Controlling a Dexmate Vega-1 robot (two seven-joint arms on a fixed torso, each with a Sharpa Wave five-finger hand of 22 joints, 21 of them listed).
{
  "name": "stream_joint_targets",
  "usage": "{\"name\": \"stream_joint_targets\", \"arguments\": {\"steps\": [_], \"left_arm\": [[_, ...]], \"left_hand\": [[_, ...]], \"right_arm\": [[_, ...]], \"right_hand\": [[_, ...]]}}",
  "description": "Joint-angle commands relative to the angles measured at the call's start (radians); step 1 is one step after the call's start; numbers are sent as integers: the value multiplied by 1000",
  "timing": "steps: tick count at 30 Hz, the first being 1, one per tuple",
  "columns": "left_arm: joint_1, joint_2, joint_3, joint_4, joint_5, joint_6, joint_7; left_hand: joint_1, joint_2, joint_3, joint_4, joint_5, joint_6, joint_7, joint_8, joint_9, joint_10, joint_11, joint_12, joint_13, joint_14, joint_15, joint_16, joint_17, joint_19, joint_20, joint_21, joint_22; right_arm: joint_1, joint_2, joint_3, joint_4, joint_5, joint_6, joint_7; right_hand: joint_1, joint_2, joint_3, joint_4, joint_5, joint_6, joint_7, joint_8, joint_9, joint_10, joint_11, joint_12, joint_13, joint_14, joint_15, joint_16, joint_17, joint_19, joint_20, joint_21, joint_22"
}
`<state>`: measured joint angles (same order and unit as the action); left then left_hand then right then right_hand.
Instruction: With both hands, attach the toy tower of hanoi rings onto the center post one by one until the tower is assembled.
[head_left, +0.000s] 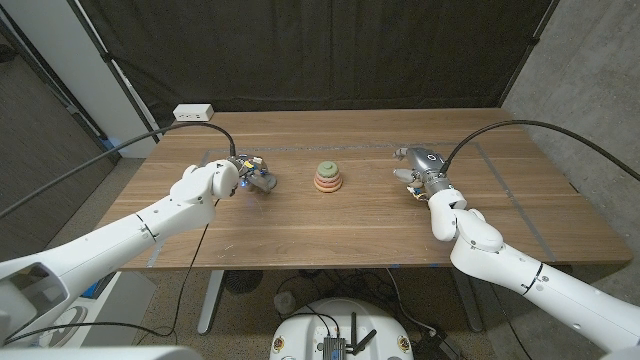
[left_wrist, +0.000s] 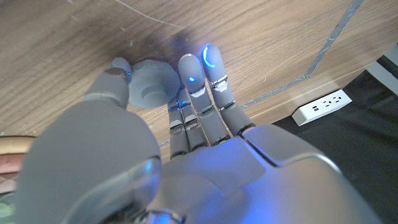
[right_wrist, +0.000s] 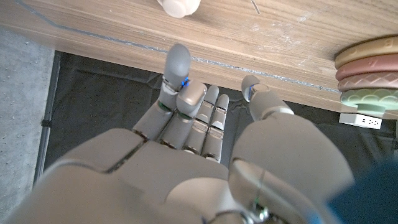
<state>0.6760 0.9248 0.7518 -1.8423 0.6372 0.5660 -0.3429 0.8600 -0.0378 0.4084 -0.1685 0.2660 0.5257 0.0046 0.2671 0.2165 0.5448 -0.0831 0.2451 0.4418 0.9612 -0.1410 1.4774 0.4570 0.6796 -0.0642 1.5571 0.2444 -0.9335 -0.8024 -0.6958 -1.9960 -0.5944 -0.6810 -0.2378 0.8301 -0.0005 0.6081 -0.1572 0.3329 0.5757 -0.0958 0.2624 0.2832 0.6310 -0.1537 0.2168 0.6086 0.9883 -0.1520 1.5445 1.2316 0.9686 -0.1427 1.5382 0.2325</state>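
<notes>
The tower (head_left: 327, 177) stands at the table's middle with a tan ring at the bottom, pink rings above it and a green ring on top; its edge shows as stacked rings (right_wrist: 368, 73) in the right wrist view. My left hand (head_left: 248, 177) is left of the tower, low over the wood. It pinches a grey-blue round piece (left_wrist: 150, 87) between thumb (left_wrist: 115, 73) and fingers (left_wrist: 189, 76). My right hand (head_left: 420, 168) hovers right of the tower, its fingers (right_wrist: 177, 68) apart and holding nothing.
A white power strip (head_left: 193, 112) lies at the table's back left edge, also seen as the power strip (left_wrist: 321, 106). Thin blue tape lines (head_left: 478, 152) cross the wood. A white rounded thing (right_wrist: 178, 6) sits on the table near my right hand. Black curtains hang behind the table.
</notes>
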Motion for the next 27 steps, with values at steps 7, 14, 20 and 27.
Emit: {"name": "stream_joint_targets", "arguments": {"steps": [7,14,20,27], "left_arm": [[39,10,-10,-51,-5,53,41],[71,7,-33,-62,-28,58,105],[85,13,-48,-77,-47,63,134],[101,21,-73,-106,-74,75,164]], "left_hand": [[31,9,11,-3,5,42,-3,17,6,79,-44,11,18,26,-78,11,0,16,-144,6,13],[61,22,19,-6,7,97,-7,36,11,139,-62,25,28,49,-78,24,4,37,-145,11,29],[99,37,34,-11,13,103,-9,36,15,154,-63,23,37,57,-78,30,10,40,-146,11,42],[116,40,37,-7,15,110,-8,36,19,164,-61,20,46,60,-79,33,17,44,-145,9,47]], "right_arm": [[0,3,14,33,39,51,-25],[-3,-3,15,27,39,56,-30],[-8,-6,17,11,33,43,-29],[-15,-10,18,-10,21,19,-24]], "right_hand": [[-8,6,-3,1,8,9,1,-2,1,11,2,1,1,6,-62,4,1,4,-72,7,0],[-15,8,-3,2,10,10,1,-4,1,12,1,1,3,6,-62,3,1,1,-72,5,-2],[-19,10,-4,3,11,14,1,-3,1,16,3,2,3,5,-62,3,1,2,-73,6,0],[-24,12,-4,2,13,14,2,-5,0,19,4,2,4,5,-62,3,1,2,-73,6,0]]}}
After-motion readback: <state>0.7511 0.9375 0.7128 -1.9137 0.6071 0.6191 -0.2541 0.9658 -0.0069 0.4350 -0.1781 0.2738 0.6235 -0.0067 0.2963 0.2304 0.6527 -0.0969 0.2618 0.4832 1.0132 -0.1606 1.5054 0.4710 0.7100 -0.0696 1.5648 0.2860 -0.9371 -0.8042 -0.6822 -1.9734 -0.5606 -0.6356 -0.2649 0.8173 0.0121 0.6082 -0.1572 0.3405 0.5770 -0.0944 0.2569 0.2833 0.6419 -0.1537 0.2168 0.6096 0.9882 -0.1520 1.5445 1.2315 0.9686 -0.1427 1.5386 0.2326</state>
